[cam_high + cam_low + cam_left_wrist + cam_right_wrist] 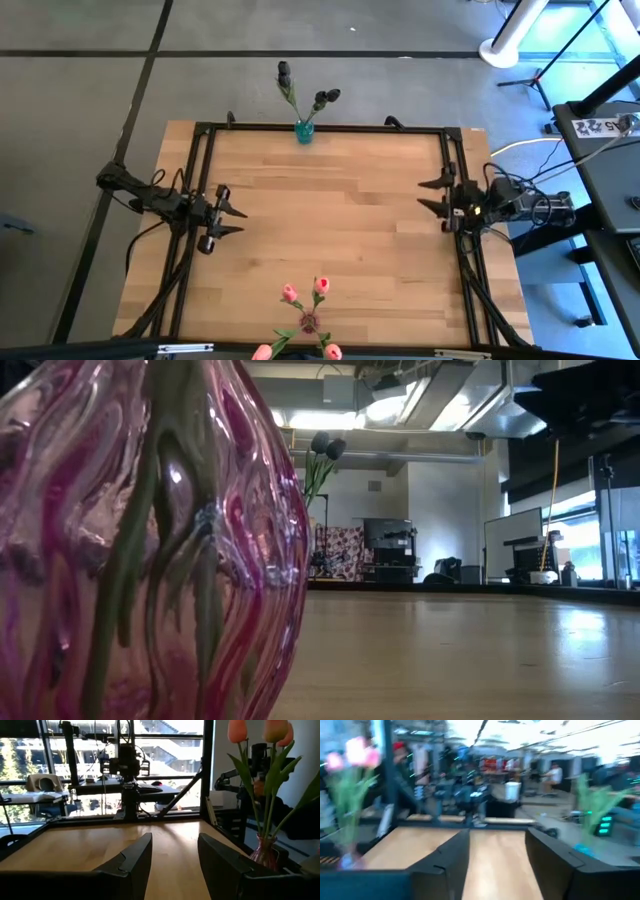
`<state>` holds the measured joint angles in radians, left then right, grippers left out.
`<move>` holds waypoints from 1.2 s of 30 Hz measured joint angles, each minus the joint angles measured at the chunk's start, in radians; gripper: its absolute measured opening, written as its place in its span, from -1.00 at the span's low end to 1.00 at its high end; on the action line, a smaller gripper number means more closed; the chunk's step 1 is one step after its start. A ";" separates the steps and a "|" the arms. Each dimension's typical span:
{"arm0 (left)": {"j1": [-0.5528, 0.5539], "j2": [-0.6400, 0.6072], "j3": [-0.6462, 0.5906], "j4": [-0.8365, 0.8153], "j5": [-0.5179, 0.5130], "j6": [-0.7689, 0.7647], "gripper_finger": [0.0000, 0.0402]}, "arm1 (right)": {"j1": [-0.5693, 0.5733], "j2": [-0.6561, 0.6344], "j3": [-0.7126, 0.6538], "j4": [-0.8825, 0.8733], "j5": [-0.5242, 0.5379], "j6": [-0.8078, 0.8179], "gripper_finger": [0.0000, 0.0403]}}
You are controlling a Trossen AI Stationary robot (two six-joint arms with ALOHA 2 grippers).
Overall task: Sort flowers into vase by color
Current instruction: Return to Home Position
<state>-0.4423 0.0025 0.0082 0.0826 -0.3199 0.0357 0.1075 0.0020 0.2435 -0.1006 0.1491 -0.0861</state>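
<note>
Several pink-headed flowers (pixel 305 300) stand in a pink ribbed glass vase (pixel 309 323) at the table's near edge; the vase fills the left of the low view (pixel 150 540) and shows in the left wrist view (pixel 265 852). Three dark-headed flowers (pixel 305 98) stand in a teal vase (pixel 304 132) at the far edge. My left gripper (pixel 232 212) is open and empty at the table's left side. My right gripper (pixel 432 194) is open and empty at the right side.
A black frame (pixel 330 127) runs around the wooden tabletop (pixel 330 220). The middle of the table between the two grippers is bare wood. A white lamp base and stands are on the floor beyond the far right corner.
</note>
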 joint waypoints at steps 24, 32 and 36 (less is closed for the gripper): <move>0.001 0.000 0.000 -0.007 0.003 -0.004 -0.23 | -0.128 0.001 -0.140 -0.002 -0.078 0.134 -0.98; 0.001 0.000 0.000 -0.007 0.003 -0.005 -0.23 | 0.045 0.002 -0.230 0.135 -0.050 0.092 -0.99; 0.001 0.000 0.000 -0.007 0.003 -0.006 -0.23 | 0.090 0.010 -0.231 0.132 -0.079 0.007 -0.99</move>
<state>-0.4417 0.0025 0.0082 0.0753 -0.3172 0.0299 0.1973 0.0124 0.0128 0.0312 0.0699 -0.0786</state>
